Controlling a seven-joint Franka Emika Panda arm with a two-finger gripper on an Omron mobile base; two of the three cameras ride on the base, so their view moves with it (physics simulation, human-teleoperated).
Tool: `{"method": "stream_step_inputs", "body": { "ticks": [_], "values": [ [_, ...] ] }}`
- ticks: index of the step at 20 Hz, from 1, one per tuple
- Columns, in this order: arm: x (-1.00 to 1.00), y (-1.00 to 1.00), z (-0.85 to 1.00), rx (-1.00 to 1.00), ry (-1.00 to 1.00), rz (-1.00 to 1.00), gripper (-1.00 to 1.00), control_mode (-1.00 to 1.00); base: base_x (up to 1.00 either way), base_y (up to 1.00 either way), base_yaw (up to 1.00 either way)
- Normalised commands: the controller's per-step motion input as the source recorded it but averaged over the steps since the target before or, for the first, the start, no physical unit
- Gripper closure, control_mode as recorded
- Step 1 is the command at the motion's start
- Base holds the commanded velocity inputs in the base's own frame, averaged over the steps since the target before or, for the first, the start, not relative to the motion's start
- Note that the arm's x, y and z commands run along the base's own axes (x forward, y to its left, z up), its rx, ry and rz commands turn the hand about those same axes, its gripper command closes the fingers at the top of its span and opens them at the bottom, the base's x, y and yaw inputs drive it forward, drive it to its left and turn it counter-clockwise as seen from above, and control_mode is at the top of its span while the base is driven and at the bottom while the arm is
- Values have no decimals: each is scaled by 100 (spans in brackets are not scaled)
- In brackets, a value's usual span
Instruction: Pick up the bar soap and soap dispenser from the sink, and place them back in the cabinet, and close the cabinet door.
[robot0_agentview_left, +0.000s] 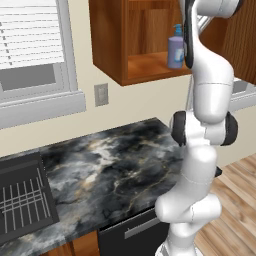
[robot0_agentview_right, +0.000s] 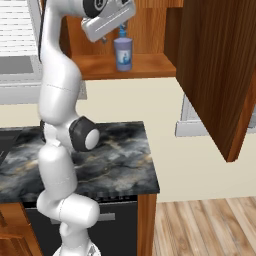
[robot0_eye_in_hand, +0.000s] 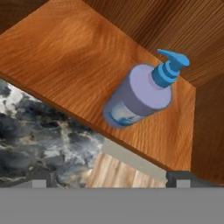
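The blue-purple soap dispenser (robot0_eye_in_hand: 138, 94) stands upright on the shelf of the open cabinet (robot0_agentview_left: 150, 67), near the shelf's front edge. It also shows as the soap dispenser (robot0_agentview_left: 175, 50) and the soap dispenser (robot0_agentview_right: 123, 52). My gripper (robot0_agentview_right: 114, 33) hangs just above and in front of it, open. In the hand view the gripper (robot0_eye_in_hand: 111, 183) has its tips spread wide, apart from the bottle, with nothing between them. The cabinet door (robot0_agentview_right: 215, 75) stands swung open to the right. The black sink (robot0_agentview_left: 22, 200) lies at the lower left. The bar soap is out of view.
A dark marble counter (robot0_agentview_left: 115, 165) runs below the cabinet, ending at its right edge over wooden floor (robot0_agentview_right: 200, 225). A window with blinds (robot0_agentview_left: 30, 45) and a wall outlet (robot0_agentview_left: 101, 94) are left of the cabinet. My own arm rises in front of the cabinet opening.
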Motion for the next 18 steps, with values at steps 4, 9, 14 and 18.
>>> {"method": "stream_step_inputs", "body": {
  "ticks": [4,9,14,18],
  "values": [
    [-83,0,-8,0,0,-1,-100,-100,0,0,0],
    [-89,2,-17,0,1,0,-100,-100,0,0,0],
    [-75,14,-14,0,10,0,-100,-100,0,0,0],
    [-62,25,-21,0,11,0,-100,-100,0,0,0]
  ]
}}
